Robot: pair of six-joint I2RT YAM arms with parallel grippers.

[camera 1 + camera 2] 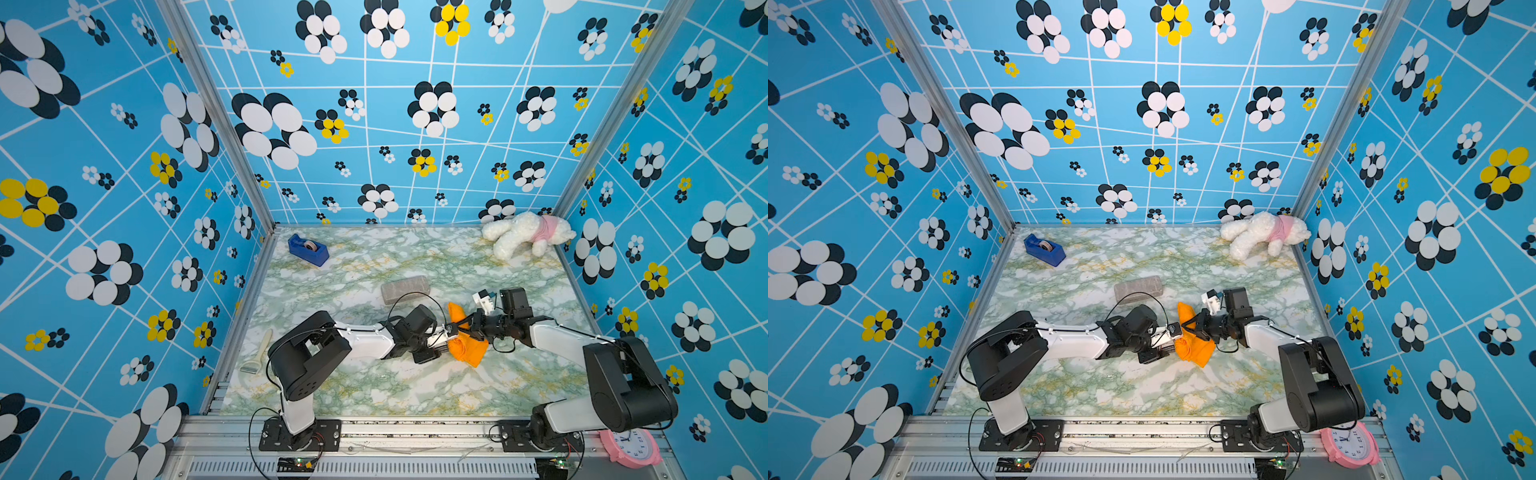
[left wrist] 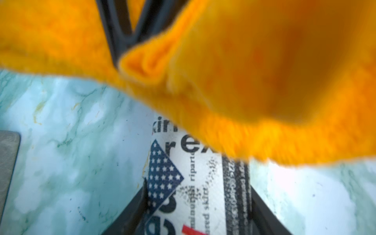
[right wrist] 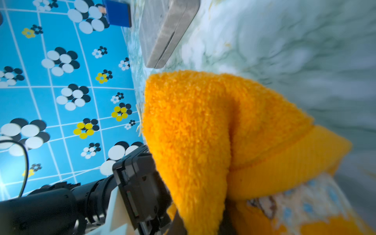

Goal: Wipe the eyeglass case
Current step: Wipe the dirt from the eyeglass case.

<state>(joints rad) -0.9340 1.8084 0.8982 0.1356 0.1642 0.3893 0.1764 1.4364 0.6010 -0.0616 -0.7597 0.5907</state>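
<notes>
Mid-table: right claw holds cloth over case, apparently in left claw

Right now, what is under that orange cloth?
A white printed item, clamped in the left gripper, sticks out from under the orange cloth. Its far end is covered, so anything else beneath is hidden.

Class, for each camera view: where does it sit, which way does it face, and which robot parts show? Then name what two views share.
Top views: high at the front, looking down and toward the back wall; both arms, left tool and right tool show.
Left wrist: on the left arm, facing along its fingers at the printed case and orange cloth.
Right wrist: on the right arm, facing the orange cloth; the left arm shows beyond.
Shared: both wrist views show the cloth and grey case.
</notes>
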